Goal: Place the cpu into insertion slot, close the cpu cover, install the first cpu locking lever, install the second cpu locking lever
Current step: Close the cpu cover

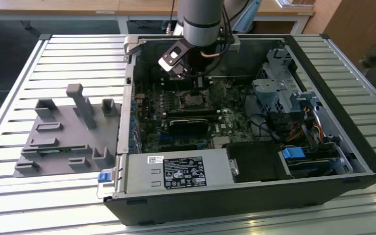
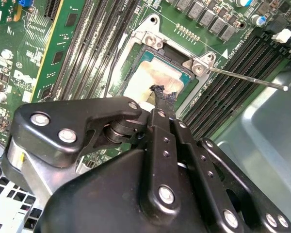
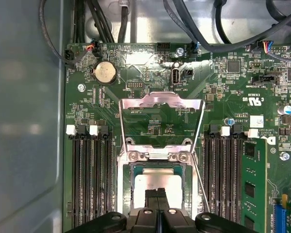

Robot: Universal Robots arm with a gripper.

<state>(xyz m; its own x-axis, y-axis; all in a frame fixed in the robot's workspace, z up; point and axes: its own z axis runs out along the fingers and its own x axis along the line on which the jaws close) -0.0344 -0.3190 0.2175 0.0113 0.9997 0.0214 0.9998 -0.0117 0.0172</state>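
The gripper (image 2: 163,95) was clenched on nothing, its tips right at the cpu (image 2: 146,77), which lay in the insertion slot (image 3: 132,170) beneath, with the cpu cover (image 3: 161,103) flipped open beyond. Seating it well, I reckoned, meant light, straight-down pressure and no sideways shove.

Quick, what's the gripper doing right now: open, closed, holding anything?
Gripper: shut, with its fingertips pressed together and down at the cpu; nothing is clamped between them.
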